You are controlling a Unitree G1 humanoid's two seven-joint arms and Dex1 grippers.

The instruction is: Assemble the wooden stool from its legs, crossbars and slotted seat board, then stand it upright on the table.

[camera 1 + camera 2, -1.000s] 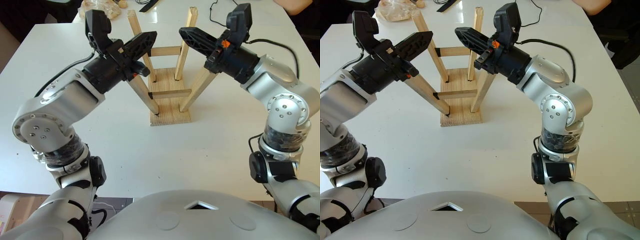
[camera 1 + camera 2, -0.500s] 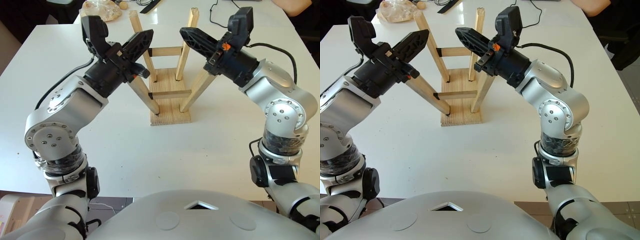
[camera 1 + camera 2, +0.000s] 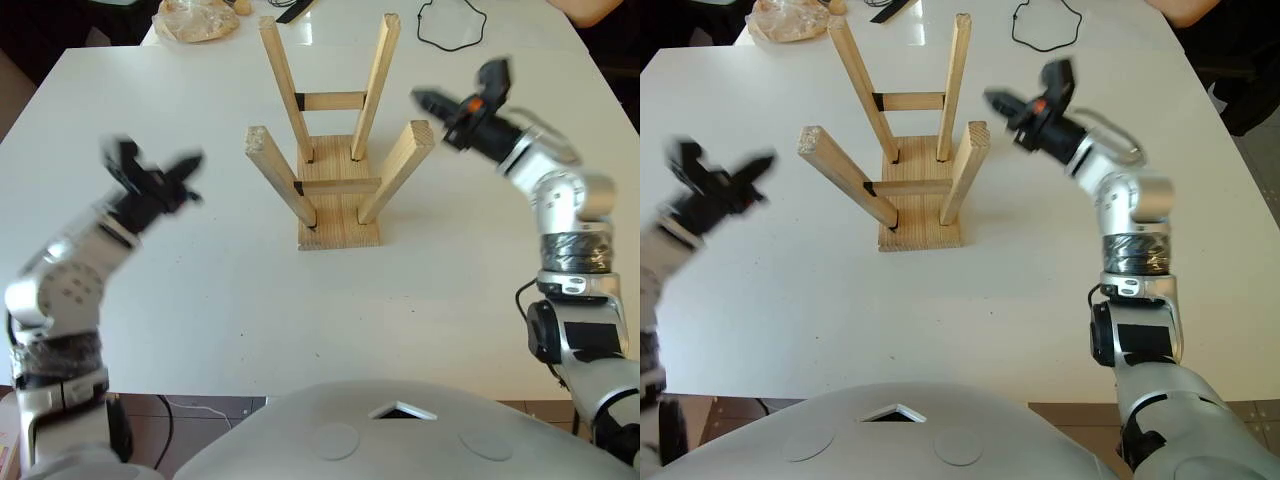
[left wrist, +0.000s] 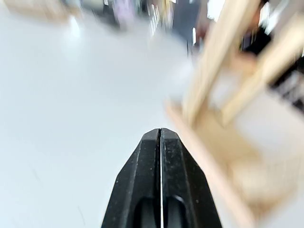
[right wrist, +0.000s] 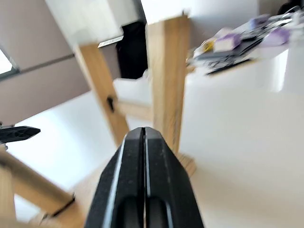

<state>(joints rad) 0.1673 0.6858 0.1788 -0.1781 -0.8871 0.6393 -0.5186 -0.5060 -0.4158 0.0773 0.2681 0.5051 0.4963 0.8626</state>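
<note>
End effectors, left and right, I saw pinched closed, flanking the pale wooden stool, inverted on the white desk, legs pointing upward.

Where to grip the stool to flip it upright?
Likely the two near legs, mid-length, one tool from each outer side. The stool sits inverted on its seat board; the near left leg and near right leg splay outward toward the left tool and right tool.

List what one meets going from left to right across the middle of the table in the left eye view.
left pincer → stool → right pincer
</note>
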